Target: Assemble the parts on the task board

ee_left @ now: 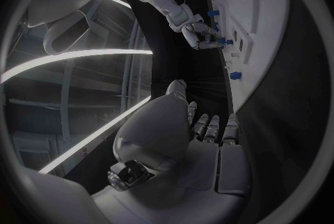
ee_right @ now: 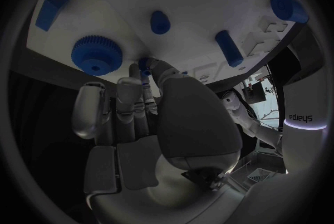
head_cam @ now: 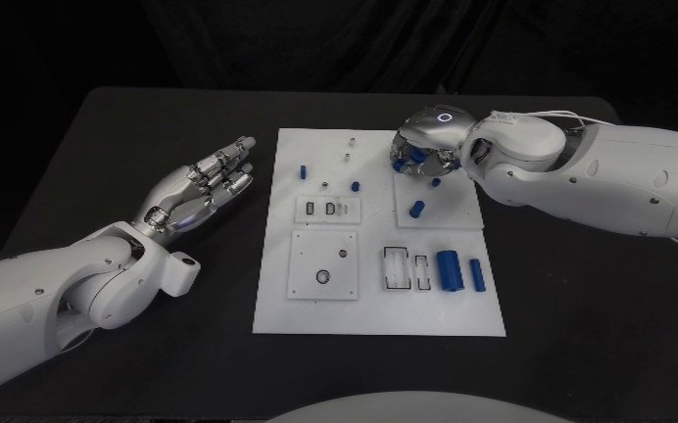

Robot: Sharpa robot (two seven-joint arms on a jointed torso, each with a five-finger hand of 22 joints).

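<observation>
The white task board (head_cam: pixel 374 315) lies in the middle of the black table. My right hand (head_cam: pixel 424 144) hovers over its far right corner and pinches a small blue peg (ee_right: pixel 144 69) between thumb and fingertip, just above the board. Close by it are a blue gear (ee_right: pixel 97 54), a short blue peg (ee_right: pixel 160 22) and a blue cylinder (ee_right: pixel 228 48). Two larger blue cylinders (head_cam: pixel 450 269) (head_cam: pixel 478 274) lie at the board's near right. My left hand (head_cam: pixel 205 183) lies off the board's left edge with fingers stretched out, holding nothing. The left wrist view shows my right hand (ee_left: pixel 202 34) at the board.
More small blue pieces (head_cam: pixel 306 170) (head_cam: pixel 355 186) stand on the far left half of the board. A blue block (ee_right: pixel 52 8) sits near the gear. Recessed slots (head_cam: pixel 407 268) and a square plate with a hole (head_cam: pixel 323 264) fill the near half. Black table (head_cam: pixel 156 364) surrounds the board.
</observation>
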